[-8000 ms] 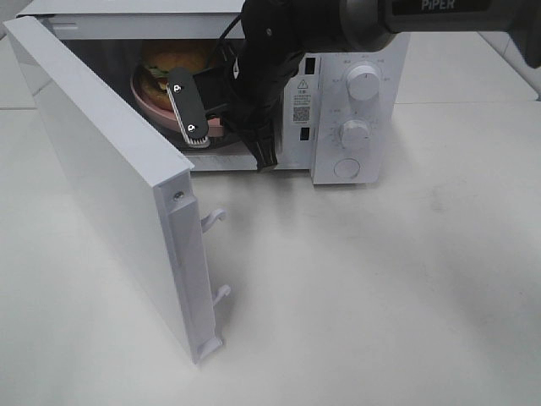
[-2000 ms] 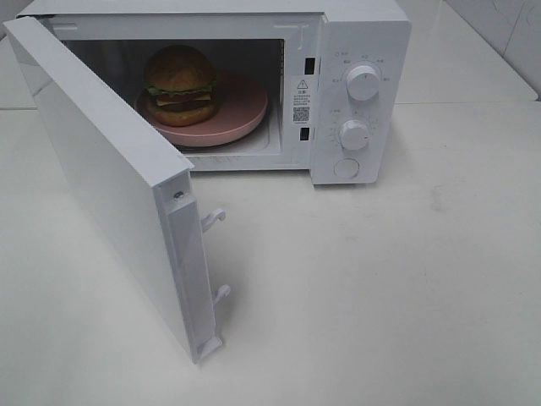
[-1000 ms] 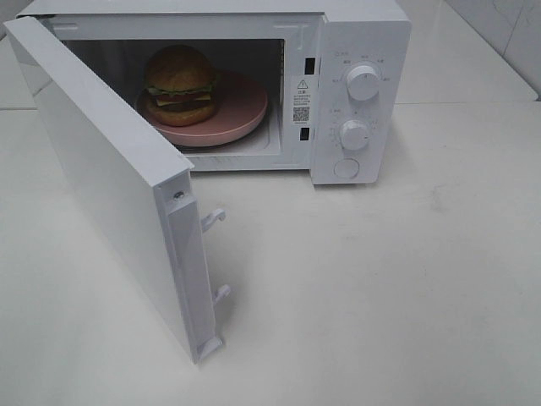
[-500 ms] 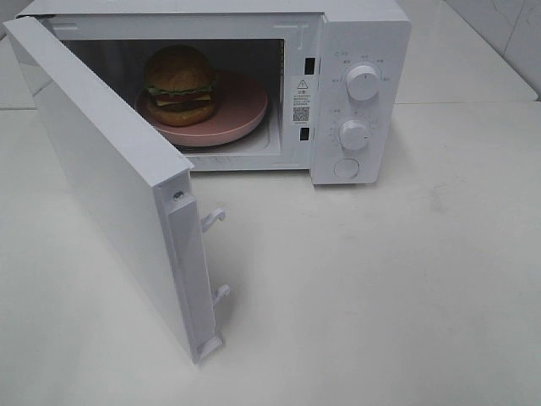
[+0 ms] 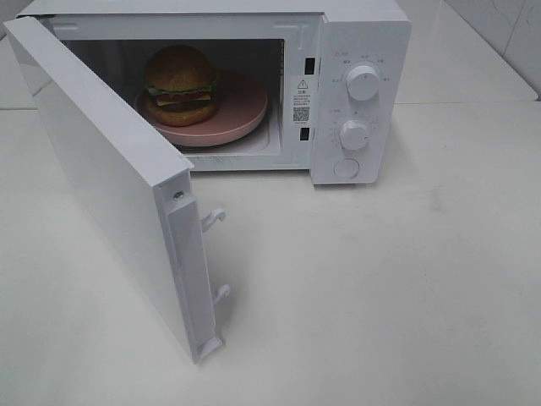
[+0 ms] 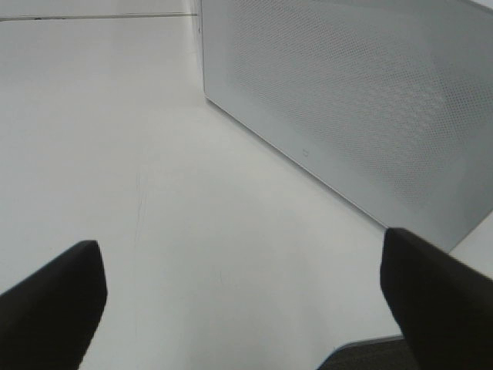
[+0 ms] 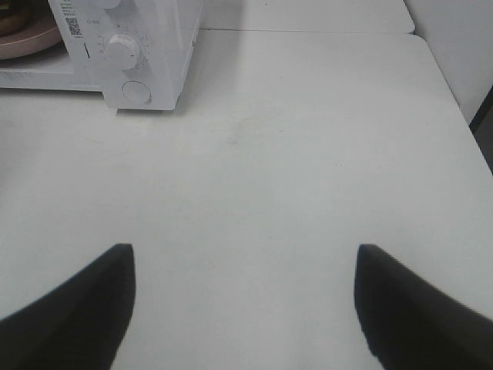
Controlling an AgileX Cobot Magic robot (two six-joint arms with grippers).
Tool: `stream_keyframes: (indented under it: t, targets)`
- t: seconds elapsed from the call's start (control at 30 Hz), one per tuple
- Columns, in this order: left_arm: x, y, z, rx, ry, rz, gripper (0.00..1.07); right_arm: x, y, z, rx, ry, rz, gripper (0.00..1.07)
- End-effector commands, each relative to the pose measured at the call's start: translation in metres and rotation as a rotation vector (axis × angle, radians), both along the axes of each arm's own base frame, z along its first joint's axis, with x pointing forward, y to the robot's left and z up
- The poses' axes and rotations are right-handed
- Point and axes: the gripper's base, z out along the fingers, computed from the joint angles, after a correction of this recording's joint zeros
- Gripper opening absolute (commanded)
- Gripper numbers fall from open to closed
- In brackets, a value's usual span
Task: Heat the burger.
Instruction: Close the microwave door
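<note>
The burger (image 5: 180, 85), with a golden-brown bun, lettuce and cheese, sits on a pink plate (image 5: 241, 114) inside the white microwave (image 5: 359, 34). The microwave door (image 5: 110, 182) stands wide open, swung out toward the front left. Neither arm shows in the exterior high view. In the left wrist view my left gripper (image 6: 243, 297) is open over bare table, with the door's perforated outer face (image 6: 362, 100) close ahead. My right gripper (image 7: 245, 304) is open and empty above the table, well off to the right of the microwave's control panel (image 7: 127, 54); a sliver of the pink plate (image 7: 27, 38) shows there.
Two knobs (image 5: 363, 82) and a round button (image 5: 346, 167) sit on the microwave's right panel. Door latch hooks (image 5: 213, 218) stick out from the door's free edge. The white table's right edge (image 7: 451, 85) runs beside a wall.
Eight seconds ago the right arm reached into the microwave at the plate; it has since withdrawn out of the exterior view. Nothing has moved over the last two seconds.
</note>
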Motion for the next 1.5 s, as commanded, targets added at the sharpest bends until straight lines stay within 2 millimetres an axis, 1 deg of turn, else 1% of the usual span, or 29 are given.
stream_keyframes:
  t: [0.03, 0.77, 0.8, 0.83, 0.87, 0.9, 0.93, 0.97, 1.0, 1.03, 1.07, 1.1, 1.13, 1.17, 1.2, 1.23, 1.27, 1.3, 1.33, 1.37, 1.4, 1.43, 1.47, 1.5]
  targets:
    - [0.000, 0.000, 0.000, 0.001, -0.004, 0.001, 0.88, -0.004, 0.000, 0.000, -0.003, -0.036, -0.003, 0.76]
    - [0.000, 0.000, 0.000, 0.001, -0.004, 0.001, 0.88, -0.004, 0.000, 0.000, 0.000, -0.036, -0.001, 0.76]
    - [0.000, 0.000, 0.001, 0.001, -0.012, 0.001, 0.87, -0.004, 0.000, 0.000, 0.000, -0.036, -0.001, 0.76]
    - [0.000, 0.000, 0.007, -0.004, -0.038, 0.002, 0.83, -0.004, 0.000, 0.000, 0.000, -0.036, -0.001, 0.76]
    - [0.000, 0.000, 0.007, -0.004, -0.038, 0.002, 0.83, -0.004, 0.000, 0.000, 0.000, -0.036, -0.001, 0.76]
    - [0.000, 0.000, 0.010, -0.007, -0.057, 0.004, 0.80, -0.004, 0.000, 0.000, 0.000, -0.036, -0.001, 0.76]
    - [0.003, 0.001, 0.015, -0.006, -0.082, 0.012, 0.73, -0.004, 0.000, 0.000, 0.000, -0.036, -0.001, 0.76]
    - [0.003, 0.001, 0.015, -0.006, -0.082, 0.012, 0.73, -0.004, 0.000, 0.000, 0.000, -0.036, -0.001, 0.76]
    - [0.005, 0.001, 0.017, -0.008, -0.094, 0.016, 0.69, -0.004, 0.000, 0.000, 0.000, -0.036, -0.001, 0.76]
    - [0.011, 0.002, 0.020, -0.011, -0.106, 0.022, 0.59, -0.004, 0.000, 0.000, 0.000, -0.036, -0.001, 0.76]
    - [0.011, 0.002, 0.020, -0.011, -0.106, 0.022, 0.59, -0.004, 0.000, 0.000, 0.000, -0.036, -0.001, 0.76]
    - [0.018, 0.002, 0.023, -0.015, -0.111, 0.029, 0.49, -0.004, 0.000, 0.000, 0.000, -0.036, -0.001, 0.76]
    - [0.022, 0.002, 0.023, -0.015, -0.108, 0.033, 0.42, -0.004, 0.000, 0.000, 0.000, -0.036, -0.001, 0.76]
    - [0.022, 0.002, 0.023, -0.015, -0.108, 0.033, 0.42, -0.004, 0.000, 0.000, 0.000, -0.036, -0.001, 0.76]
    - [0.032, 0.003, 0.024, -0.018, -0.102, 0.040, 0.29, -0.004, 0.000, 0.000, 0.000, -0.036, -0.001, 0.76]
    - [0.032, 0.003, 0.024, -0.018, -0.102, 0.040, 0.29, -0.004, 0.000, 0.000, 0.000, -0.036, -0.001, 0.76]
    - [0.037, 0.003, 0.025, -0.019, -0.098, 0.044, 0.22, -0.004, 0.000, 0.000, 0.000, -0.036, -0.001, 0.76]
    - [0.046, 0.004, 0.025, -0.022, -0.093, 0.052, 0.07, -0.004, 0.000, 0.000, 0.000, -0.036, -0.001, 0.76]
    - [0.046, 0.004, 0.025, -0.022, -0.093, 0.052, 0.07, -0.004, 0.000, 0.000, 0.000, -0.036, -0.001, 0.76]
    - [0.056, 0.005, 0.027, -0.020, -0.096, 0.060, 0.00, -0.004, 0.000, 0.000, -0.001, -0.036, -0.001, 0.76]
    - [0.061, 0.005, 0.027, -0.020, -0.098, 0.065, 0.00, -0.004, 0.000, 0.000, -0.001, -0.036, -0.001, 0.76]
    - [0.061, 0.005, 0.027, -0.020, -0.098, 0.065, 0.00, -0.004, 0.000, 0.000, -0.001, -0.036, -0.001, 0.76]
    - [0.071, 0.006, 0.029, -0.023, -0.109, 0.075, 0.00, -0.004, 0.000, 0.000, -0.001, -0.036, -0.001, 0.76]
    - [0.077, 0.006, 0.029, -0.024, -0.114, 0.081, 0.00, -0.004, 0.000, 0.000, -0.001, -0.036, -0.001, 0.76]
